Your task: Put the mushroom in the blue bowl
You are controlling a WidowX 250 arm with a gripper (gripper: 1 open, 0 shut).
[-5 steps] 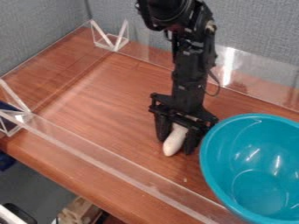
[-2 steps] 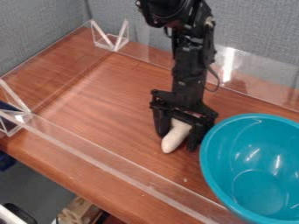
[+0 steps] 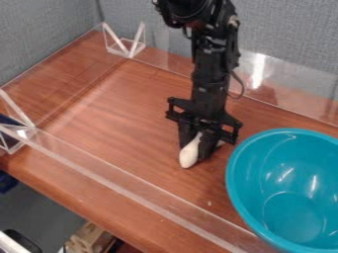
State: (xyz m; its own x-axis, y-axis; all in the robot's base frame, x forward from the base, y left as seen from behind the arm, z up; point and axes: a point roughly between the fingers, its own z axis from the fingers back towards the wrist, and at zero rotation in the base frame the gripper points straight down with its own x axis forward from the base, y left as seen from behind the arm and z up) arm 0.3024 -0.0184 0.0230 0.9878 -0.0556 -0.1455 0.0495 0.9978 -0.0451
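"Where's the mushroom?"

"On the wooden surface [image 3: 113, 124], just beside the blue bowl [image 3: 284, 193], its pale stem angled toward us. The mushroom [image 3: 191, 154] has its upper end under the black hand [image 3: 200, 136]."

"Has the hand got it?"

"It looks closed, fingers drawn together around that upper end. The view is small and dark there, so the grip may be shallower than it seems."

"How will it handle?"

"Light, I'd guess, and fairly stiff, a toy that won't bruise. The smooth, rounded stem could slip or swivel if pinched at its tip."

"So where to hold?"

"Across the thick middle of the stem, fingers on either side, then up over the bowl's rim."
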